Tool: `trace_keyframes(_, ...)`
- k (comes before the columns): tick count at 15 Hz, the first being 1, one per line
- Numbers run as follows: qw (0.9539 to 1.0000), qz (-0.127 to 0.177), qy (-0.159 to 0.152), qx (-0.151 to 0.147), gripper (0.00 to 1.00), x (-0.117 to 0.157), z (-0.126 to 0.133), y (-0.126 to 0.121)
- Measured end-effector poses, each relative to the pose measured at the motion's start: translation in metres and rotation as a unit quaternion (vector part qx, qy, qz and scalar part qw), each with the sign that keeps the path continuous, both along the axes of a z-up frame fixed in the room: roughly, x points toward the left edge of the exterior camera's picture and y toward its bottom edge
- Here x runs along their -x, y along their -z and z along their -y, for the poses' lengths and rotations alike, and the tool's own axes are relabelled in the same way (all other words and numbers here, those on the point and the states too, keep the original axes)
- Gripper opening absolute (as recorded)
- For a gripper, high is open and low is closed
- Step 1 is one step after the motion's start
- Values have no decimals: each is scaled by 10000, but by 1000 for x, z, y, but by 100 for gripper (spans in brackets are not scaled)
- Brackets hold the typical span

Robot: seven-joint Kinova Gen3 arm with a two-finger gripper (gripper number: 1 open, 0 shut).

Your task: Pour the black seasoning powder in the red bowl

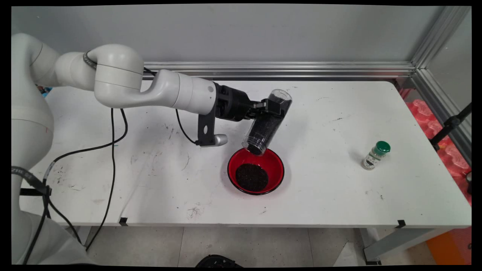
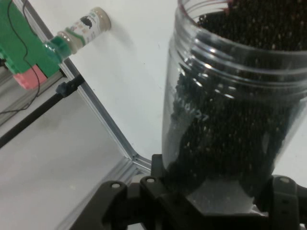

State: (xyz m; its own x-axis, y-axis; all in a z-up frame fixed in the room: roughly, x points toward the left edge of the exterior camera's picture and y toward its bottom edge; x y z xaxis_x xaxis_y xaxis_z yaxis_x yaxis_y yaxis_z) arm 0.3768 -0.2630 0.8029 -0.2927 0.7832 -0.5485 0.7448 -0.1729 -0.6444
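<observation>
You can make out faint raised digits on the clear jar's wall in the hand view, something like "10/27", though they are hard to read. The small green-capped bottle carries a label, but its print is too small to read.

spice bottle label too small to read, jar mouth cropped

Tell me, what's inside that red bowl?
The red bowl holds a round heap of black grains. The tilted clear jar, clamped in the gripper, covers part of its far rim.
</observation>
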Motion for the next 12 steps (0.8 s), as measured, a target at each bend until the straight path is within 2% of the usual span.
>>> trace_keyframes(7,9977,-321,-368,-462,0,-5,2,-1)
trace_keyframes(12,9922,-593,-662,-870,0,-10,5,-2)
